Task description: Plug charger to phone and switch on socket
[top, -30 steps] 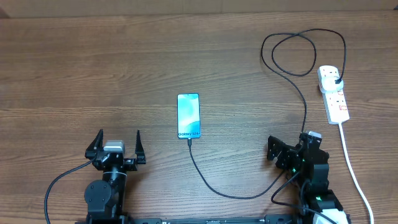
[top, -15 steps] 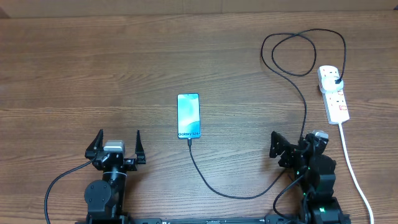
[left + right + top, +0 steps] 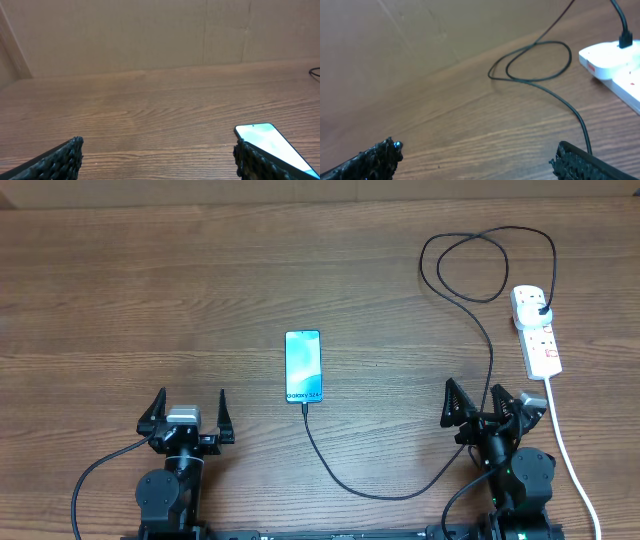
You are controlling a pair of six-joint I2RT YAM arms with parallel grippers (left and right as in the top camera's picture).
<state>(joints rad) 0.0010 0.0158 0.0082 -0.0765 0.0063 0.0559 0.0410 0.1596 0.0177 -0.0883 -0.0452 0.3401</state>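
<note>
The phone (image 3: 303, 367) lies flat mid-table with its light blue screen lit; its corner shows at the lower right of the left wrist view (image 3: 272, 142). The charger (image 3: 350, 482), a thin black cable, runs from the phone's near short edge, curves past my right arm and loops at the back (image 3: 535, 62). Its black plug (image 3: 541, 310) sits in a white adapter at the far end of the white socket (image 3: 535, 332), also seen from the right wrist (image 3: 612, 57). My left gripper (image 3: 190, 402) is open, left of and nearer than the phone. My right gripper (image 3: 473, 392) is open beside the cable, holding nothing.
A thick white cord (image 3: 568, 455) runs from the socket's near end down the right side past my right arm. A cardboard wall (image 3: 150, 35) closes the back of the wooden table (image 3: 150, 300).
My right gripper has shifted to the right and turned to face straight away from the table's front edge. The left arm, phone, cable and socket have not moved.
</note>
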